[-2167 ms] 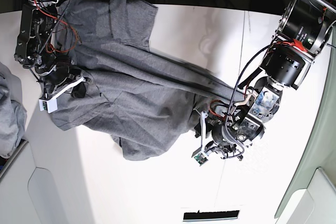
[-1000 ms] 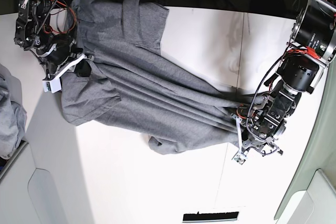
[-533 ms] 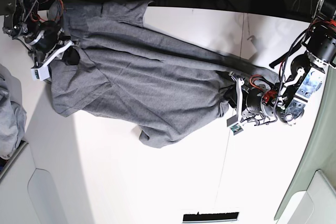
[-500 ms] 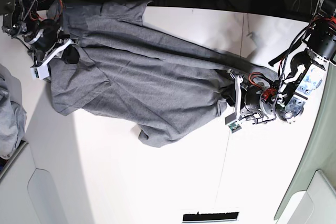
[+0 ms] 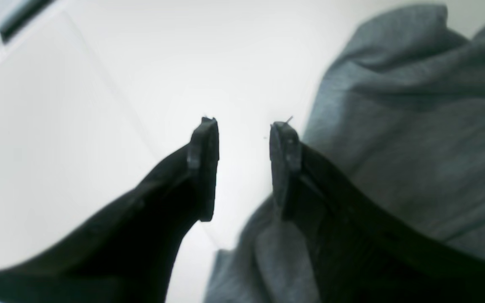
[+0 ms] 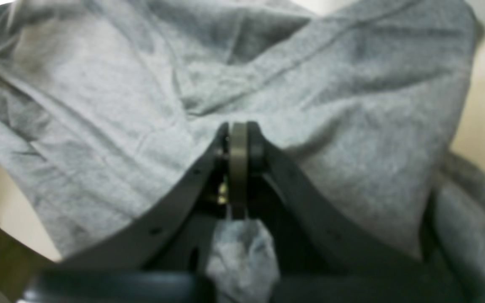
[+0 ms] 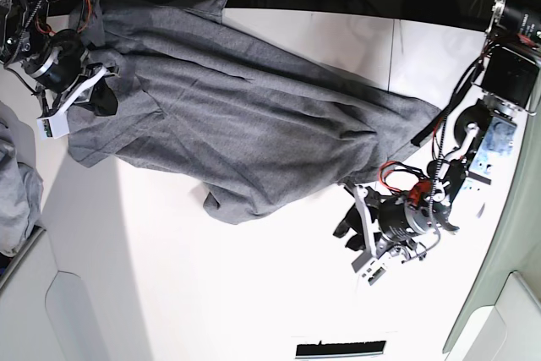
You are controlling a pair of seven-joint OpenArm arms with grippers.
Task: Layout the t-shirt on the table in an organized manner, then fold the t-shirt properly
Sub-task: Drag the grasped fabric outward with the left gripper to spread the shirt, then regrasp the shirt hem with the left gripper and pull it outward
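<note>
heather-grey cotton t-shirt [image 7: 237, 124]: half-spread on white counter [image 7: 211, 293] | right tool [image 6: 238, 168]: clamped on shirt edge, anchoring it | left tool [image 5: 242, 168]: parted, empty, beside hem for regrasp

T-shirt [image 7: 228, 116] far edge past the table [image 7: 254, 293] rim, unseen.
</note>
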